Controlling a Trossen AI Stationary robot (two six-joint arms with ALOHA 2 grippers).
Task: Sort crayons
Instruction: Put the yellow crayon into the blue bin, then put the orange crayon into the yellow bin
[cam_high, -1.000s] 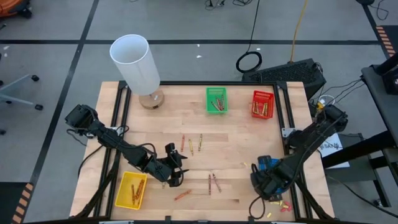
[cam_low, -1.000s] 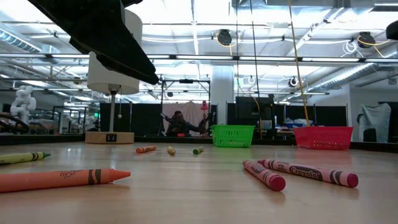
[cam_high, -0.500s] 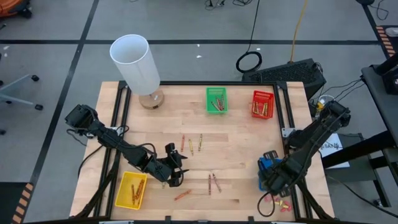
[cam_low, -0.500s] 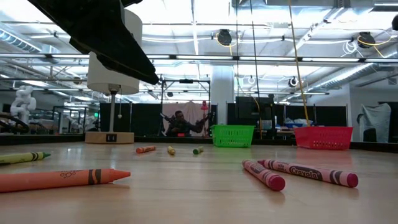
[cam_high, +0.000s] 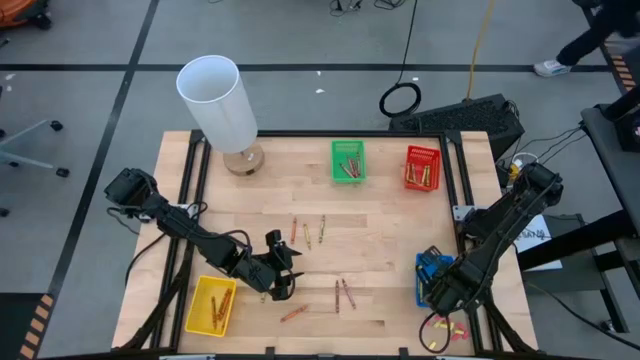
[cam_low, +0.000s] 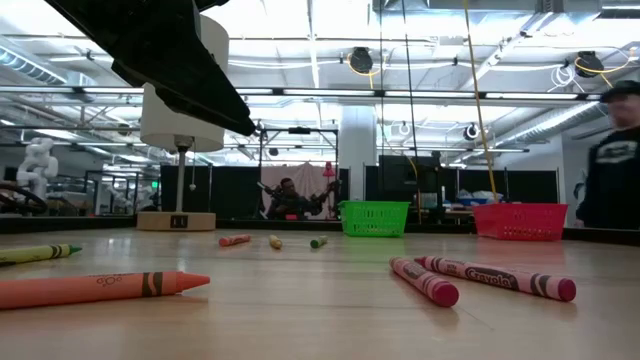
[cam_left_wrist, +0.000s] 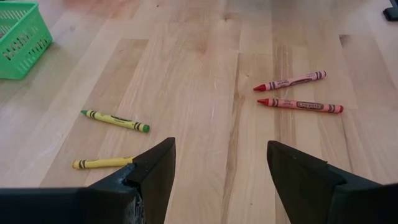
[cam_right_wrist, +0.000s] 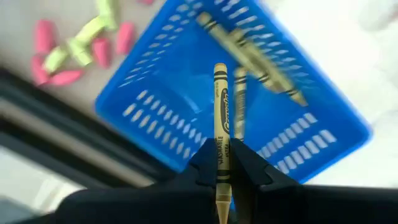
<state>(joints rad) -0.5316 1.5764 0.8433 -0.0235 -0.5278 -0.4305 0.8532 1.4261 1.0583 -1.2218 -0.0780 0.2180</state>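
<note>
Right gripper (cam_right_wrist: 222, 163) of mine was clamped on a yellow crayon (cam_right_wrist: 220, 106) above the blue basket (cam_right_wrist: 186, 134); light, stiff, waxy, it seemed best pinched mid-shaft. Left gripper (cam_left_wrist: 217, 165) waited, jaws apart, over the worktop (cam_left_wrist: 199, 74).

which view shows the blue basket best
The right wrist view: the blue basket fills it, crayons inside. The high view shows only a sliver beside the right arm. Low and left wrist views miss it.

Person (cam_low: 612, 160) blurred and cut off at low view's edge, blue basket (cam_high: 428, 276) mostly hidden under right arm
</note>
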